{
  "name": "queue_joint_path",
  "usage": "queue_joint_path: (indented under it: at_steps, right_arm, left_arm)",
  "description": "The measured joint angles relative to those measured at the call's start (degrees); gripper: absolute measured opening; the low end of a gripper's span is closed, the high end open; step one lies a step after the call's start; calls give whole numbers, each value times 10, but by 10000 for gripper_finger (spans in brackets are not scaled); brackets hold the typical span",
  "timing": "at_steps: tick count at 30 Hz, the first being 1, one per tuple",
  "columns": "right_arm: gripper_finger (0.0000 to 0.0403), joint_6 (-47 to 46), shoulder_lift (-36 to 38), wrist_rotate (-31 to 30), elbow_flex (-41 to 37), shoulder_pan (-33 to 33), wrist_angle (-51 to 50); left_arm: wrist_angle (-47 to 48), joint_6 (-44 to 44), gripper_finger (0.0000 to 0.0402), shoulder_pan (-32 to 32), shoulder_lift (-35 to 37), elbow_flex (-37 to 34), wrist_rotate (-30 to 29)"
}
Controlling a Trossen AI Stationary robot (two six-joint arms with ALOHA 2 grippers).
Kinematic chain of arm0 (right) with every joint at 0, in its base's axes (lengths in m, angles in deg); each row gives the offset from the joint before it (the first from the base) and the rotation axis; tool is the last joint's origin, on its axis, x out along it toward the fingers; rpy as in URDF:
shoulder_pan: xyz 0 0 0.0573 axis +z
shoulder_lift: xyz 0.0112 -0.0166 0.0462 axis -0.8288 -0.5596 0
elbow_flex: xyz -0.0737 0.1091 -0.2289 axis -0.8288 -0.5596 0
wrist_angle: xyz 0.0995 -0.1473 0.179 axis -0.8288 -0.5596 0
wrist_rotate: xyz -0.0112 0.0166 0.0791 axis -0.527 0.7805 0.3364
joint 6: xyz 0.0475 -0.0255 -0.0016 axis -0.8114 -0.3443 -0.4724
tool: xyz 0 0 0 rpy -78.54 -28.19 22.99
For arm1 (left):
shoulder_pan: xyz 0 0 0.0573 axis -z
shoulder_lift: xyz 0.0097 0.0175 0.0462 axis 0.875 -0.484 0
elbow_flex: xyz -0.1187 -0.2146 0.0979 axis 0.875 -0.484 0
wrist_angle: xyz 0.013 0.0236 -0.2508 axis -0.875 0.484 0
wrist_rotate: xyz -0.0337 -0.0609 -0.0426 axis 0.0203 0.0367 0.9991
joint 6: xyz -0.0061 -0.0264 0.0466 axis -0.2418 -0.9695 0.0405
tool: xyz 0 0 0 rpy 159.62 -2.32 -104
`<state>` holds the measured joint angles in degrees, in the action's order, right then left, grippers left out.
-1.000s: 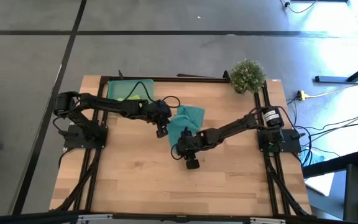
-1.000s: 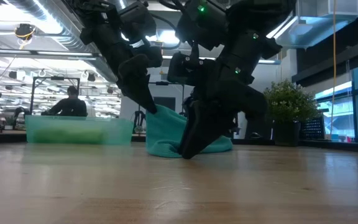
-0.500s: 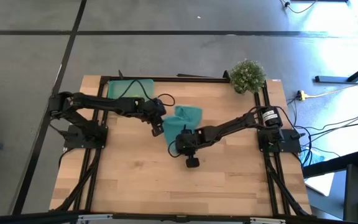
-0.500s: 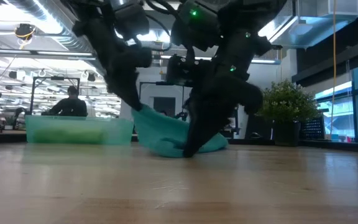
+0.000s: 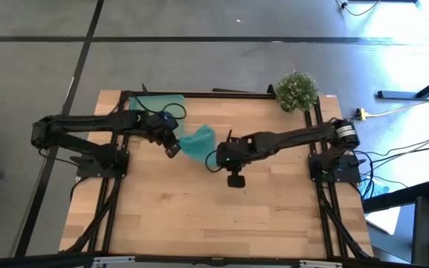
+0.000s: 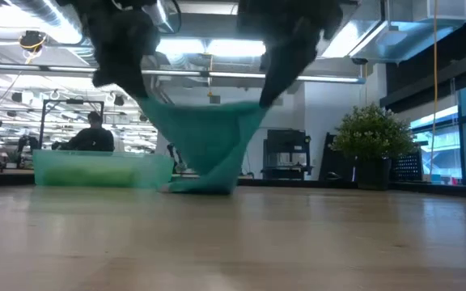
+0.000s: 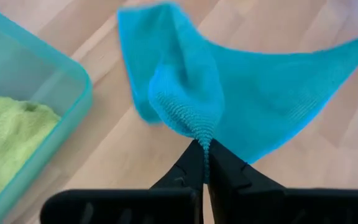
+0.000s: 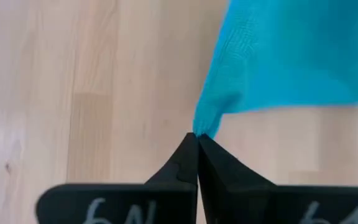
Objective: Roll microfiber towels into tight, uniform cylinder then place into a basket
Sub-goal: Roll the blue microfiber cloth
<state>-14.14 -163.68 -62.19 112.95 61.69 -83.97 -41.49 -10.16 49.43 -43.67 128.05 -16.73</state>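
The teal towel (image 5: pixel 197 141) hangs between my two grippers just right of the basket (image 5: pixel 141 104), a translucent teal tray at the far left. The lime-green towel (image 5: pixel 158 115) lies in the basket; it also shows in the left wrist view (image 7: pixel 5 140). My left gripper (image 5: pixel 173 150) is shut on the teal towel's left corner. My right gripper (image 5: pixel 216 158) is shut on its right corner. In the low view the teal towel (image 6: pixel 205 137) sags in a V between them. My left gripper pinches a bunched corner (image 7: pixel 202 135) of the teal towel between its two fingers. The cloth spreads away from the fingertips and hangs below; its lowest fold (image 6: pixel 201 186) touches the table. My right gripper pinches the opposite corner (image 8: pixel 202 127) of the teal towel between its two fingertips, at the very tip of the corner. The corner is lifted clear of the table and the cloth runs from it toward my left gripper, drawn fairly straight along its top edge.
A potted plant (image 5: pixel 296 91) stands at the far right corner. The basket's near wall (image 7: pixel 73 106) is close beside my left gripper. Bare wood lies toward the near edge (image 5: pixel 214 223). A person (image 6: pixel 94 133) sits in the room beyond the table.
Both grippers have risen with the teal towel. My left gripper has gone toward the table's left edge and the basket; my right gripper has gone toward the far edge. The towel, heaped on the table before, now hangs spread between them with only its lowest fold down.
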Motion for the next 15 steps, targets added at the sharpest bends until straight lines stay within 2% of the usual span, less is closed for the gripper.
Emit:
queue_joint_path:
  at_steps: [8,15]
  right_arm:
    - [0,-12,90,-72,32,-35,-38]
    - [0,-39,165,-127,51,-84,-64]
  left_arm:
    - [103,5,2,0,10,111,-13]
    - [120,22,2,-14,9,227,-82]
